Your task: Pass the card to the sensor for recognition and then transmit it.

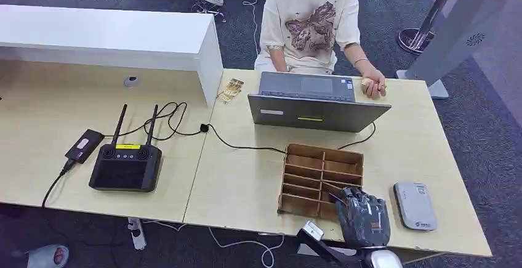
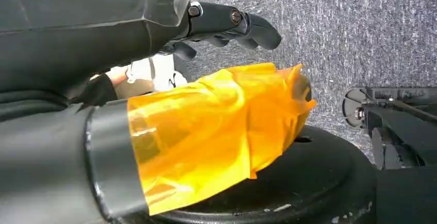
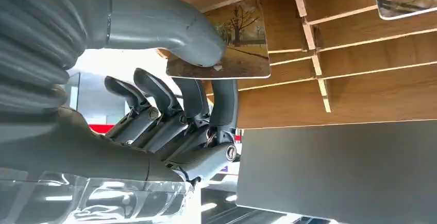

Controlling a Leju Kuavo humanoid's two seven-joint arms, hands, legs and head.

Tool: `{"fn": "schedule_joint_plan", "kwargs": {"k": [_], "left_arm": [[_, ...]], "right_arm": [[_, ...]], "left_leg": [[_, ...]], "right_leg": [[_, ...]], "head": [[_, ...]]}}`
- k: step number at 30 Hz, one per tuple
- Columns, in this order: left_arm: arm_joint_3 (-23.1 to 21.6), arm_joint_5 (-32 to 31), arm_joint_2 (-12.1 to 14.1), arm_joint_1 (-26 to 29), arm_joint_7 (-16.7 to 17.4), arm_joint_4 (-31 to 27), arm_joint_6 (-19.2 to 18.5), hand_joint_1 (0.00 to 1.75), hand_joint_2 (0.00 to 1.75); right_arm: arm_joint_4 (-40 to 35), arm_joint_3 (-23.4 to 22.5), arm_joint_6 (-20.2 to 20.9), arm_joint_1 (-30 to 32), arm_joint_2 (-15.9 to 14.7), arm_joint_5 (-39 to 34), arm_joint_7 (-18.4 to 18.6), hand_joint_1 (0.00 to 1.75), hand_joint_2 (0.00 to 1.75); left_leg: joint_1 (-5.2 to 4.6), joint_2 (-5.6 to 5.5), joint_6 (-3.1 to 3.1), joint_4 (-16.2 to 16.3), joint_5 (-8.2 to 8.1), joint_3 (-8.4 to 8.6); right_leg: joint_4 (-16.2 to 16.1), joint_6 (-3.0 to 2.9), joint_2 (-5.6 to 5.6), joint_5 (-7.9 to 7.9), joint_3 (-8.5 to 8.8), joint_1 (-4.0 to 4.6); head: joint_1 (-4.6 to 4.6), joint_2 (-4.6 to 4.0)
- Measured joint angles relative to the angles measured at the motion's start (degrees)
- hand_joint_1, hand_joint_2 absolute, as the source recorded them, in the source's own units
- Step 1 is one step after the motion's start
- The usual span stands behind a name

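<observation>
Wooden rack hides what the wrist view shows: right hand pinching a card.

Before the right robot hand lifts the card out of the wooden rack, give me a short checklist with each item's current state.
1. Card pinched between thumb and fingers of the right robot hand: ok, thumb lies over it, a finger behind.
2. Card clear of the rack dividers: cannot tell.
3. Grey card reader unobstructed, right of the rack: ok.
4. Laptop away from the lift path: ok, it sits behind the rack.
5. Person's hand clear of the rack: ok, resting by the laptop.
6. Left robot hand empty: ok.
</observation>
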Motion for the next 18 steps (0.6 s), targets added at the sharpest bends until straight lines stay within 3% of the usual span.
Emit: {"fn": "schedule_joint_plan", "kwargs": {"k": [4, 8, 13, 18], "left_arm": [[0.0, 0.0, 0.0, 0.0, -0.13, 0.0, 0.2, 0.0, 0.0], [0.07, 0.0, 0.0, 0.04, -1.07, 0.0, 0.68, 0.0, 0.0], [0.66, 0.02, 0.2, 0.19, -2.19, 0.0, 0.24, 0.0, 0.0], [1.86, 0.0, 0.52, 0.44, -2.56, 0.0, 0.0, 0.0, 0.0]], "right_arm": [[0.18, -0.15, -0.64, 0.0, 0.13, -2.26, -1.78, 1.75, 1.75], [-0.66, -0.24, -1.83, 0.36, 0.39, -22.88, -14.64, 1.75, 1.75], [-1.99, -0.17, 3.79, -0.11, 1.62, -38.04, -25.88, 1.75, 1.75], [-2.6, -0.07, 6.01, -1.47, 2.51, -42.19, -28.79, 1.75, 1.75]], "left_leg": [[0.0, 0.0, 0.0, 0.0, 0.0, 0.0], [0.0, -0.01, 0.0, 0.0, 0.0, -0.01], [0.01, 0.01, 0.0, 0.0, 0.0, -0.01], [0.01, 0.0, -0.01, 0.0, 0.01, 0.01]], "right_leg": [[0.0, 0.0, 0.0, 0.0, 0.0, 0.0], [0.0, 0.0, 0.0, 0.0, 0.0, 0.0], [0.02, 0.0, 0.03, 0.0, -0.01, 0.01], [0.03, -0.01, 0.0, 0.0, -0.01, 0.01]], "head": [[0.0, 0.0], [0.0, 0.0], [0.0, 0.0], [0.0, 0.0]]}}
